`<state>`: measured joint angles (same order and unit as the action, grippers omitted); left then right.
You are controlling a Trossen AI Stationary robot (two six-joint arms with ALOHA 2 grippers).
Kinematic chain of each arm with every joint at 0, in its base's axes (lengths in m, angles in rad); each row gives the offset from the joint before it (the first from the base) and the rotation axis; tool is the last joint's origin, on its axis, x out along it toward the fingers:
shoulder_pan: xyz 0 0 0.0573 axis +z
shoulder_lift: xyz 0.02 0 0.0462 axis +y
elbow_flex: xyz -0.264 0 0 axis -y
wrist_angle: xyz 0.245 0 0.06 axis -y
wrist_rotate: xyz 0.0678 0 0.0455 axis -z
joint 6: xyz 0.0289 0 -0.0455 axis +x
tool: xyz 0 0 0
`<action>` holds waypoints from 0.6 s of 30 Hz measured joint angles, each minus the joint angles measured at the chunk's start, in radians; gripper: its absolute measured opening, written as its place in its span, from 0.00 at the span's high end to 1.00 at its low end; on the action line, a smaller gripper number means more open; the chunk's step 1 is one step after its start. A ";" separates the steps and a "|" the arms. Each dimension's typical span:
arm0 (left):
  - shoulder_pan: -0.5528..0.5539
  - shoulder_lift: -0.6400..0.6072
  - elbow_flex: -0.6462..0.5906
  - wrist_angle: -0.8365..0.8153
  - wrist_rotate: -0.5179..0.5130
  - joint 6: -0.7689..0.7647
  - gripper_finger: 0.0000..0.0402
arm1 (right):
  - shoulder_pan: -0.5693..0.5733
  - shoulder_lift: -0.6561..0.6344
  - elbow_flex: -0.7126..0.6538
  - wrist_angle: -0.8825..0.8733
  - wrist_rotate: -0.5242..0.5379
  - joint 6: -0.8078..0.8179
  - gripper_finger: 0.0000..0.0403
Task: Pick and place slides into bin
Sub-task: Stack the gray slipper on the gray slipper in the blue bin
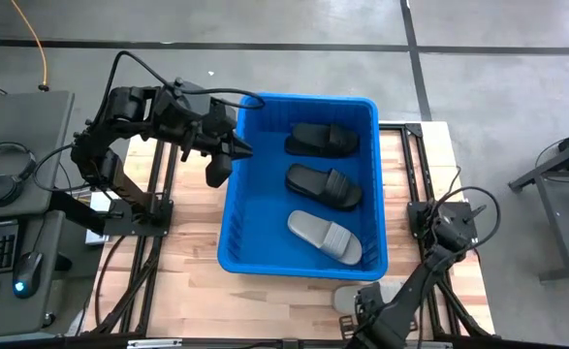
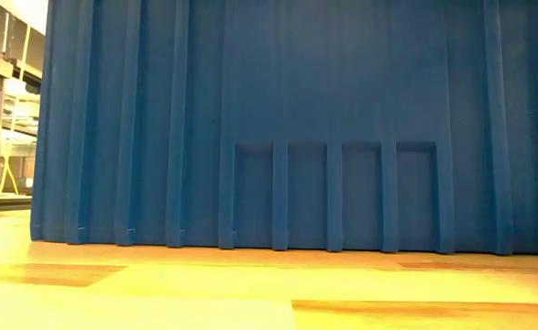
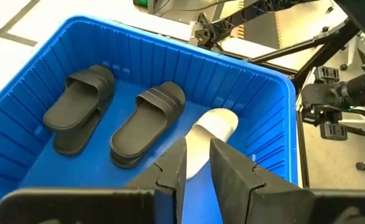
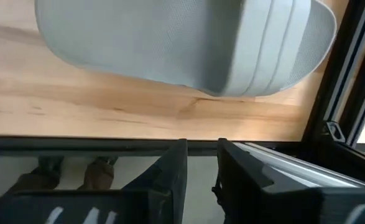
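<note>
From above, the blue bin (image 1: 236,233) sits in the middle of the wooden table (image 1: 187,291) and holds slides in a row: two black slides stacked at the far end, black in the middle, and a grey slide (image 1: 325,237) nearest the front wall. Another grey slide (image 1: 350,296) lies on the table just outside the bin's front wall, partly hidden by the right arm. The left gripper (image 1: 228,155) hangs over the bin's left rim, holding nothing. The right gripper (image 1: 362,325) is low at the table's front edge, beside that outer slide; its fingers are hard to make out from this height.

At table height, the bin's ribbed wall (image 2: 323,119) fills nearly the whole view, standing on the wood, and neither gripper shows.

Seen from the left wrist, the left gripper (image 3: 198,165) has its fingers parted by a narrow gap with nothing between them. Past them lie the black slides (image 3: 79,106) (image 3: 150,118) side by side on the bin floor, the left ones stacked, and the pale slide (image 3: 210,127) next to them.

Seen from the right wrist, the right gripper (image 4: 202,171) likewise shows a narrow empty gap between its fingers, over the table's edge. The grey slide on the table (image 4: 188,43) lies just ahead, apart from the fingers.
</note>
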<state>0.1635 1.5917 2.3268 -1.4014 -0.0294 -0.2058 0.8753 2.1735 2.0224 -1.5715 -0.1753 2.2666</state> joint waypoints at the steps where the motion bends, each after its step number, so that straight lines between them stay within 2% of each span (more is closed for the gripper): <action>1: 0.000 0.000 0.000 -0.003 0.000 0.000 0.84 | 0.000 0.005 0.000 0.000 0.003 0.005 0.81; 15: 0.000 0.000 0.000 -0.016 0.000 0.019 0.85 | -0.010 0.092 -0.014 0.000 0.008 0.055 0.81; 18: 0.000 0.000 0.000 -0.016 0.000 0.019 0.85 | -0.025 0.092 0.009 0.001 0.045 0.027 0.81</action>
<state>0.1635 1.5917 2.3268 -1.4178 -0.0292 -0.1867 0.8505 2.2654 2.0312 -1.5703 -0.1303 2.2936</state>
